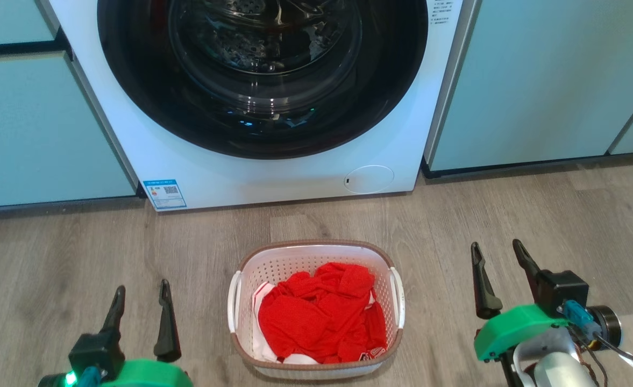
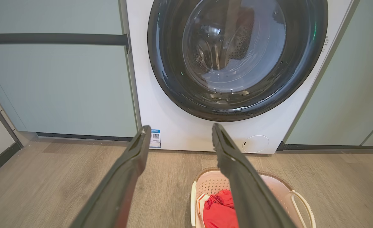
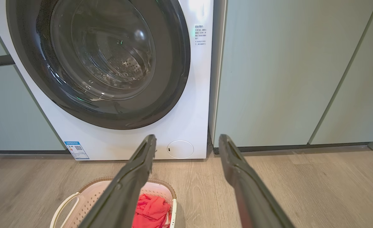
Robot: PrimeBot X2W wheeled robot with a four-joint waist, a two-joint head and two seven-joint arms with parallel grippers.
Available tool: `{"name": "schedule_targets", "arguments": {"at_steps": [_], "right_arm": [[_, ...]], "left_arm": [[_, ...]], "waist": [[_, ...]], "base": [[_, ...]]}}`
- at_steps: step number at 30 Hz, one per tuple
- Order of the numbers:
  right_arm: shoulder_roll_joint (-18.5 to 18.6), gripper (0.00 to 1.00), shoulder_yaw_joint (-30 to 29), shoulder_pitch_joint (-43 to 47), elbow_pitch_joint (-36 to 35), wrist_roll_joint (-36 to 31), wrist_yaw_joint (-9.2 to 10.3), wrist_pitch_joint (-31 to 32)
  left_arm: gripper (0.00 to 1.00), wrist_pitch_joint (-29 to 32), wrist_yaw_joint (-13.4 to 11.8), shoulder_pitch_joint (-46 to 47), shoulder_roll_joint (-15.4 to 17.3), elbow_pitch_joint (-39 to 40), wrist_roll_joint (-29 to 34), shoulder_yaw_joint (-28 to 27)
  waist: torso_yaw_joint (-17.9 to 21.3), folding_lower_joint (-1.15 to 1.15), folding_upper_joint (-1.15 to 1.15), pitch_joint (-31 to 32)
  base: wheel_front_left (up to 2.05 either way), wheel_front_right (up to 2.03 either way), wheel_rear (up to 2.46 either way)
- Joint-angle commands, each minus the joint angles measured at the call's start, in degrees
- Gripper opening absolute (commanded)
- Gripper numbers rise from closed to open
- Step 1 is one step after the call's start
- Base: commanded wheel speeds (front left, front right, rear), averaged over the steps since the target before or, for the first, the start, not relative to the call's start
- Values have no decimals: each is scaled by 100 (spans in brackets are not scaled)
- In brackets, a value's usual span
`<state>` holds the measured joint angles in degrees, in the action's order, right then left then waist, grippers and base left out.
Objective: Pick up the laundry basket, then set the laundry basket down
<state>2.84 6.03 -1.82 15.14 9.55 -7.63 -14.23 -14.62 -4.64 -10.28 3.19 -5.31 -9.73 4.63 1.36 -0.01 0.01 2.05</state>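
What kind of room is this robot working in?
Most likely a home laundry area: a front-loading washing machine stands between pale green cabinets, and a small laundry basket holding red clothes sits on the wood-look floor in front of it.

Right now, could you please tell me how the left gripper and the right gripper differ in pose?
The left gripper sits lower in the head view than the right gripper. The left gripper's fingers point nearly straight up that view, while the right gripper's slant up and toward the view's left. Both are open, hold nothing, and flank the laundry basket without touching it.
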Motion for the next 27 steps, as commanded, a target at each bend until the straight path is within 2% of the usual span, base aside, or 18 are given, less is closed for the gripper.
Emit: {"name": "schedule_targets", "arguments": {"at_steps": [1,27], "right_arm": [[4,100,109,-97,-206,11,14,-76],[4,100,34,-91,-184,3,14,-76]], "left_arm": [[100,-38,-51,173,-30,173,3,-228],[100,-38,-114,192,-31,53,-75,-226]], "waist": [[-6,1,-1,14],[-36,1,-1,-92]], "base": [[0,0,0],[0,0,0]]}}
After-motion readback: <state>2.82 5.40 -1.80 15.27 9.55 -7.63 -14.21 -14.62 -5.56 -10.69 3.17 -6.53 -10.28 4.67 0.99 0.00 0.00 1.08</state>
